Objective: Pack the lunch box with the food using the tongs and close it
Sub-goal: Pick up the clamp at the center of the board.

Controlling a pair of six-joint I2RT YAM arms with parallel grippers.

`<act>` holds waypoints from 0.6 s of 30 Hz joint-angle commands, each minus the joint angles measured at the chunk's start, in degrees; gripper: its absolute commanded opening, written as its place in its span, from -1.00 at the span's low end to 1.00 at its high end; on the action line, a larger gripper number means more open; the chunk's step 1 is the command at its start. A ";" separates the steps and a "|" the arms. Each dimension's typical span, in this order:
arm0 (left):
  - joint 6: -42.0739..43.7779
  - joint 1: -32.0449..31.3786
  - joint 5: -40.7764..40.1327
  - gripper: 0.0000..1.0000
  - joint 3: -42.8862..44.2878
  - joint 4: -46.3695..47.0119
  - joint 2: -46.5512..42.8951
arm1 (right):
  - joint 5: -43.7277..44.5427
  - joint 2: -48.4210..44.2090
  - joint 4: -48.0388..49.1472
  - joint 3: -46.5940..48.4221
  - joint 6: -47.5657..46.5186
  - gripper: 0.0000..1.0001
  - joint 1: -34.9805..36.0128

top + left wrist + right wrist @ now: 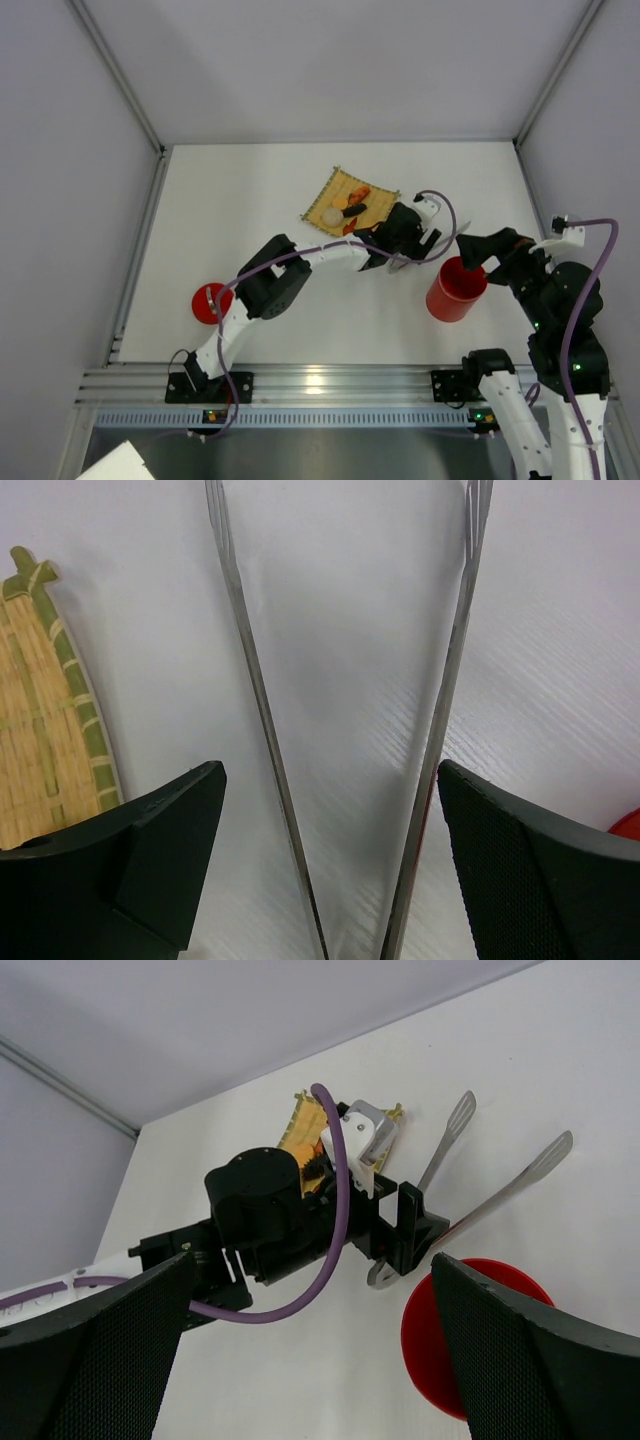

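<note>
The white table (250, 200) bears a yellow woven mat (335, 190) near its middle. The red lunch box (456, 290) stands open right of the mat, and its lid (208, 302) lies well apart on the left. The right gripper (310, 1265) gapes wide beside the lunch box. The left gripper (330, 780), fingers (150, 860) spread wide, straddles the tongs (548, 1157) between mat and lunch box. Food pieces (332, 215) sit on the mat.

The lunch box (456, 292) and lid (203, 305) are red, the woven mat (345, 183) yellow, the tongs (520, 1178) silvery.

The tongs (443, 710) run off the left wrist view's top and bottom edges; the mat (40, 740) is cut at its left. The lunch box (425, 1345) shows only partly from the right wrist.
</note>
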 commanded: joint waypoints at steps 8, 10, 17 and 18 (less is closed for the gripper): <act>-2.02 -0.31 0.32 0.83 4.24 0.43 4.94 | 1.91 0.02 -2.15 3.09 -1.81 0.99 -0.67; -2.02 -0.31 0.14 0.83 4.60 0.25 5.30 | 1.91 0.11 -1.98 3.00 -1.90 0.99 -0.67; -1.84 -0.31 1.02 0.74 4.77 -0.45 6.53 | 1.82 0.11 -1.80 2.65 -1.63 0.99 -0.76; -1.76 -0.31 1.11 0.71 4.77 -0.54 6.71 | 1.82 0.03 -1.71 2.56 -1.63 0.99 -0.76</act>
